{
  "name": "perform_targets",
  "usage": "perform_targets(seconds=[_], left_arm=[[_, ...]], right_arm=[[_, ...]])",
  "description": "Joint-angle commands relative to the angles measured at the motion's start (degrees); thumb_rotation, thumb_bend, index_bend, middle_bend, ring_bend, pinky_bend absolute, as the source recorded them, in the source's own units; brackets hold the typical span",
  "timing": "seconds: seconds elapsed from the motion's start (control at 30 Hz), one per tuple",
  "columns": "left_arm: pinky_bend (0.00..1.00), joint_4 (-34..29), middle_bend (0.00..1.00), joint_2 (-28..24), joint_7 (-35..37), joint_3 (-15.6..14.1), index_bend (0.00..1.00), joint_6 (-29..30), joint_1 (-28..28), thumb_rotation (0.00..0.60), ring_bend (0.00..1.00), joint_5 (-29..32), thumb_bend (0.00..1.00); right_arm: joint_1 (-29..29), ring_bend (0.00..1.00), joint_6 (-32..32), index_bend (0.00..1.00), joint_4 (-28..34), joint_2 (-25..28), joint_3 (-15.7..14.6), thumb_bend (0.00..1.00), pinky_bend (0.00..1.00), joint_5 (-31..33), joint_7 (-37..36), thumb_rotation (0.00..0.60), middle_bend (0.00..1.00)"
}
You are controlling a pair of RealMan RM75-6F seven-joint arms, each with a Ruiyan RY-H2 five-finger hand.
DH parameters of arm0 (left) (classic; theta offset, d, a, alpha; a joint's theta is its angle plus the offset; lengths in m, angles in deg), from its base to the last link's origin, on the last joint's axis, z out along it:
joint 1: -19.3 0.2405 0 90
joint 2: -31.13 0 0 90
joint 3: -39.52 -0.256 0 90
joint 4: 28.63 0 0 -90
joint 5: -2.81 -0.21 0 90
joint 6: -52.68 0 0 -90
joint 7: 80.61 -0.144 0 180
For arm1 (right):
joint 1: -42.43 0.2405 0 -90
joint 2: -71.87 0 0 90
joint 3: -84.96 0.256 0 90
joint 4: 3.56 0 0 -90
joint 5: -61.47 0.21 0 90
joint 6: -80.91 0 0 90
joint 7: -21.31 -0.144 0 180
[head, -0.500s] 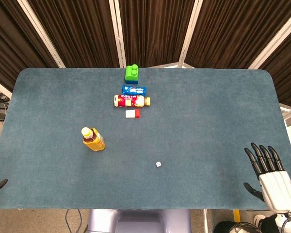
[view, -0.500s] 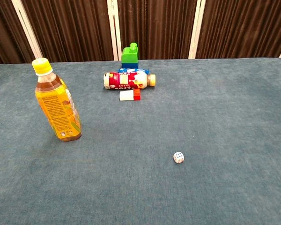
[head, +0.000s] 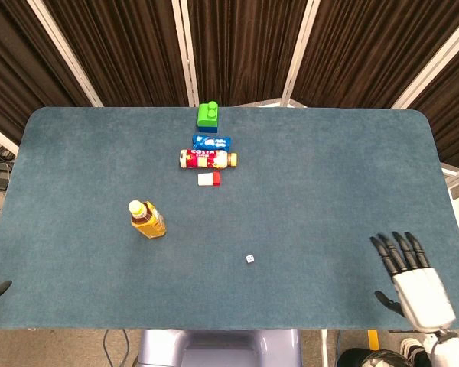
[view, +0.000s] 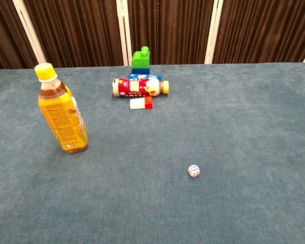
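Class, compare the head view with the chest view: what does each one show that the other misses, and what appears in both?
Only the head view shows the right robot hand, open at the table's near right corner, and a dark tip at the left edge. Only the chest view shows the dots on the die. Both show the tea bottle, lying bottle, green block and red-white box.

Head view: high above the near edge, looking steeply down on the whole tabletop (head: 329, 176). Chest view: low and close, facing the curtains across the tabletop. Both share the bottle (head: 146, 219) and nearby die (view: 193, 171).
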Motion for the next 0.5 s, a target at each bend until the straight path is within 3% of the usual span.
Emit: perform_targets(seconds=[0.03,0.1,0.17,0.3,0.5], left_arm=[[0.00,0.0,0.00,0.3,-0.7,0.5,0.00,-1.1,-0.7,0.600,0.00,1.2,0.00],[0.00,0.0,0.00,0.5,-1.3,0.8,0.00,-1.9,-1.1,0.600,0.00,2.2,0.00],[0.00,0.0,0.00,0.8,-1.9,1.1,0.00,-2.7,-1.5,0.600,0.00,3.0,0.00],[0.00,0.3,0.00,1.4,-3.2,1.7,0.00,-4.6,-2.5,0.600,0.00,5.4,0.00],[0.00,0.8,0.00,2.5,-5.1,2.4,0.00,-6.9,-3.8,0.600,0.00,8.1,0.00]], right_arm=[[5.8,0.48,8.9,0.00,-0.9,-1.2,-0.1,0.53,0.68,-1.1,0.1,0.600,0.55],[9.0,0.54,14.6,0.00,-0.3,-1.6,-0.3,0.69,0.83,-0.7,-1.4,0.600,0.59],[11.8,0.58,19.8,0.00,1.0,-1.7,-0.6,0.78,0.89,-0.1,-3.1,0.600,0.62],[17.6,0.60,28.9,0.00,2.4,-2.6,-0.4,0.84,0.93,0.3,-4.4,0.600,0.64],[23.6,0.61,38.8,0.00,2.4,-6.4,0.5,0.85,0.94,1.6,0.7,0.600,0.64]])
